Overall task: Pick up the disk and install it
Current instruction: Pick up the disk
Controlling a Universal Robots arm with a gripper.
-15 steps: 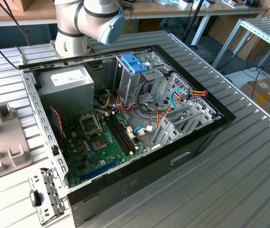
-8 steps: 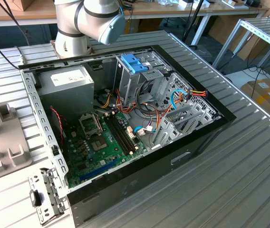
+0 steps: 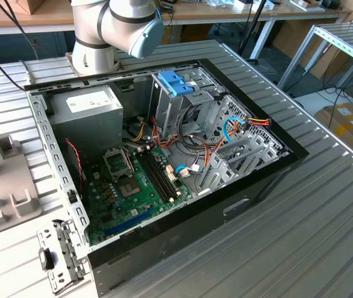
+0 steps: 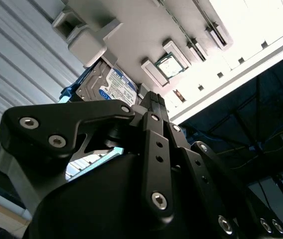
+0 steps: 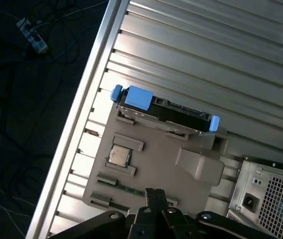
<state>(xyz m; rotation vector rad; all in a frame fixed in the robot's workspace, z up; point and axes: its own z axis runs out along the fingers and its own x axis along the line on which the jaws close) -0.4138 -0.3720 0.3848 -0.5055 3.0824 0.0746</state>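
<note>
One disk on one grey holder, one chip nearby.

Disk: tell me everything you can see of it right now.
The disk is a thin grey-metal hard drive with light-blue plastic rails at both ends and a blue-and-white label on one face. It sits at one edge of the grey parts holder on the ribbed metal table, not grasped.

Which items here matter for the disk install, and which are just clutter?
Job: disk, pincer, PC case, drive cage.
Lying about: CPU chip, RAM stick, metal bracket.
</note>
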